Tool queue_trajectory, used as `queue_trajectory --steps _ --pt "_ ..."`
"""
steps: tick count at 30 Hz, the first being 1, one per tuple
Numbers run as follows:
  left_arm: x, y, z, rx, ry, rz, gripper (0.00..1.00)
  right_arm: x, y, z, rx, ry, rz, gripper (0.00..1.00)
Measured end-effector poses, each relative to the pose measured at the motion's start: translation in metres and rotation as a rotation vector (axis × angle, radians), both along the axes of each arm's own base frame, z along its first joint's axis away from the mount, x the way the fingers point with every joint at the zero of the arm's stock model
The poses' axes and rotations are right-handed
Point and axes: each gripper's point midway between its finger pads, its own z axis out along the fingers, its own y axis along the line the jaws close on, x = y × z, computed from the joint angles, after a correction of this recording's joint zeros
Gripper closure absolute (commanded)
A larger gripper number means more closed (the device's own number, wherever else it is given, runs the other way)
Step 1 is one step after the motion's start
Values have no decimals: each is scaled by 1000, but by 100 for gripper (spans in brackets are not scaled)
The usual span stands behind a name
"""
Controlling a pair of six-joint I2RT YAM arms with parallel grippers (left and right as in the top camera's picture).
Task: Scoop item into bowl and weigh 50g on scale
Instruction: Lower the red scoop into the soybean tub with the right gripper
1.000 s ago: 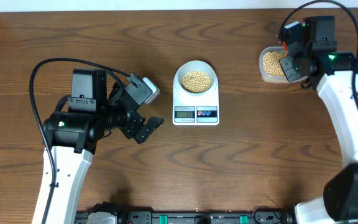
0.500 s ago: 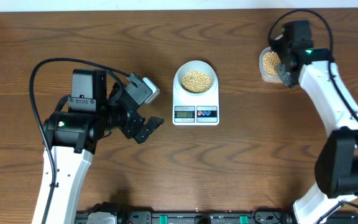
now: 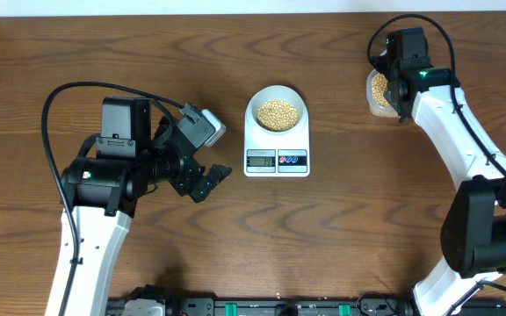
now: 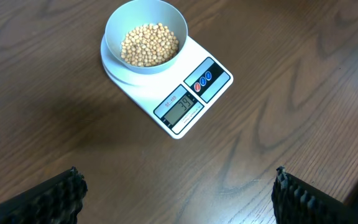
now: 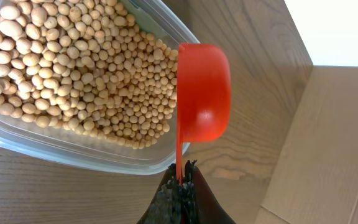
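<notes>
The pale bowl (image 3: 277,111) (image 4: 146,36) holds tan beans (image 3: 277,113) (image 4: 149,45) and sits on the white scale (image 3: 277,154) (image 4: 199,90), whose display reads about 39. My left gripper (image 3: 211,181) (image 4: 179,193) is open and empty over bare table, left of and below the scale. My right gripper (image 3: 395,88) (image 5: 182,168) is shut on the thin handle of a red scoop (image 5: 202,91), held on its side over the edge of a clear container (image 3: 378,92) (image 5: 67,148) full of beans (image 5: 73,68).
The clear container stands at the far right near the table's back edge. A tan cardboard surface (image 5: 328,143) lies beyond the table edge in the right wrist view. Cables run along the front edge (image 3: 262,307).
My right arm has shifted slightly left and down, keeping the gripper with the scoop over the clear container. The left arm, bowl and scale have not moved.
</notes>
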Motion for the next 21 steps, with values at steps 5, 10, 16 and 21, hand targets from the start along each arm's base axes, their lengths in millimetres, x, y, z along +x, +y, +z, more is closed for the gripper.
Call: queue_trajectory --steps 5,10,16,21 --pt "0 0 0 0 0 0 2 0 0 0 -4 3 5 99" --pt "0 0 0 0 0 0 2 1 0 1 -5 -1 6 99" --pt "0 0 0 0 0 0 2 -3 -1 -8 -8 12 7 99" --pt "0 0 0 0 0 0 2 -8 -1 -16 -10 33 8 99"
